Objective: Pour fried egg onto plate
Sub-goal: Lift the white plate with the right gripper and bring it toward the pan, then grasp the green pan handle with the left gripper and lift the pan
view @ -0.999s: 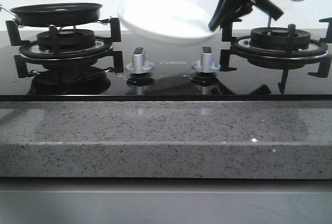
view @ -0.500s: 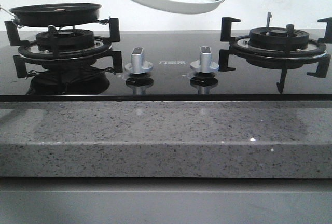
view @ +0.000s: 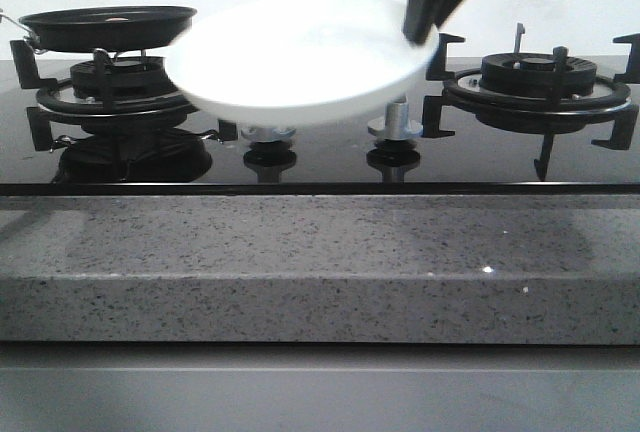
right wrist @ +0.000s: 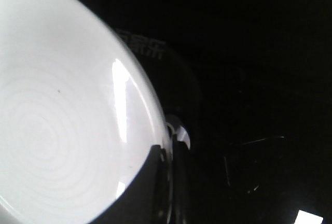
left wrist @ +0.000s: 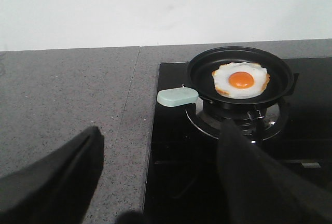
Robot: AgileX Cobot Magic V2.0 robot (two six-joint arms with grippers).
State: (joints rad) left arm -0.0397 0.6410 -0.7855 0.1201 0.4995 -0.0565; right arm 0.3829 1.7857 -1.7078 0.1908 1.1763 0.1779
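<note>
One white plate (view: 300,67) hangs above the hob knobs, pinched at its rim by the right gripper (view: 425,22), whose upper part is cut off.

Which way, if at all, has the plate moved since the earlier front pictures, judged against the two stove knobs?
Yes. The plate, held by the right hand, has come down and leftward; it now hides most of the left knob.

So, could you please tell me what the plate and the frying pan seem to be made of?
The plate looks like glazed white ceramic or porcelain: it is glossy, with a bright streak of reflected light in the right wrist view. Melamine cannot be ruled out. The frying pan appears to be dark metal with a matte black, probably non-stick coating; its handle is pale green, likely plastic.
</note>
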